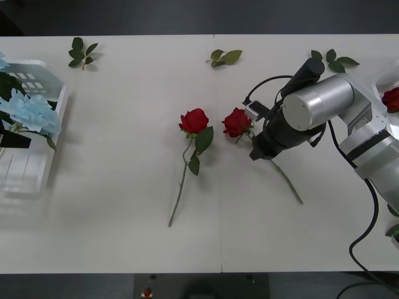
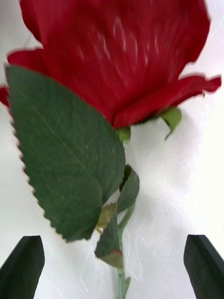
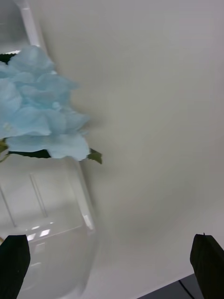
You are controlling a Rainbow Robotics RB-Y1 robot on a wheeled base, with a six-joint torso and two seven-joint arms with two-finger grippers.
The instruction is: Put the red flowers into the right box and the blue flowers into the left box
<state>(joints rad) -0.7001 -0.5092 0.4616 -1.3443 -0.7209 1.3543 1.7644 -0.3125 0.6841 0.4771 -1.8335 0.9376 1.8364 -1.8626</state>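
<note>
Lining up right gripper (image 2: pixel 114 268) over red rose (image 1: pixel 237 121) mid-table, fingers wide open astride stem (image 2: pixel 122 261). Next, we reckon: drop, pinch stem, carry to right box (image 1: pixel 388 80). Left gripper (image 3: pixel 112 266) open by left box (image 1: pixel 37 180).

White table (image 1: pixel 124 237) w/ a centre seam, dark floor (image 1: pixel 187 15) behind & in front, even light.
</note>
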